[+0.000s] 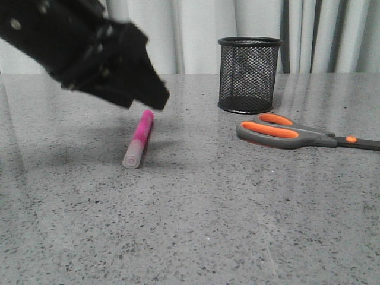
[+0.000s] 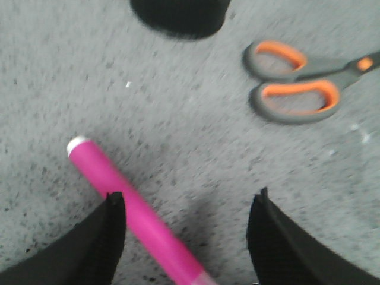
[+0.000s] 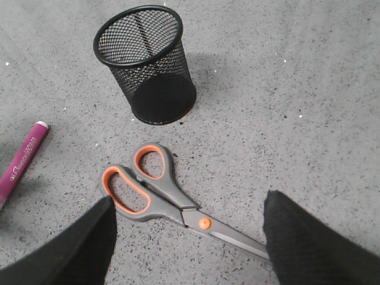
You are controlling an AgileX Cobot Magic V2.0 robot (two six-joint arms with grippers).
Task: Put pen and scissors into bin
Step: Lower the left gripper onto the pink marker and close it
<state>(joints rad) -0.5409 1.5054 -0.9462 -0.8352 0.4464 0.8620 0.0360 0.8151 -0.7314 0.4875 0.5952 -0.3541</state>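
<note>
The pink pen (image 1: 140, 138) lies on the grey table, its whitish cap towards the camera. My left gripper (image 1: 155, 95) hangs open just above the pen's far end; in the left wrist view (image 2: 189, 197) the pen (image 2: 127, 208) lies between the jaws, close to one finger, not gripped. The scissors (image 1: 285, 132) lie flat to the right of the pen, handles towards the black mesh bin (image 1: 249, 74) behind them. My right gripper (image 3: 189, 202) is open above the scissors (image 3: 160, 193), with the pivot between the jaws. The bin (image 3: 145, 64) stands upright and looks empty.
The speckled grey table (image 1: 196, 225) stretches wide in front of the objects. Pale curtains (image 1: 196, 29) hang behind the table's far edge. The right arm is out of the front view.
</note>
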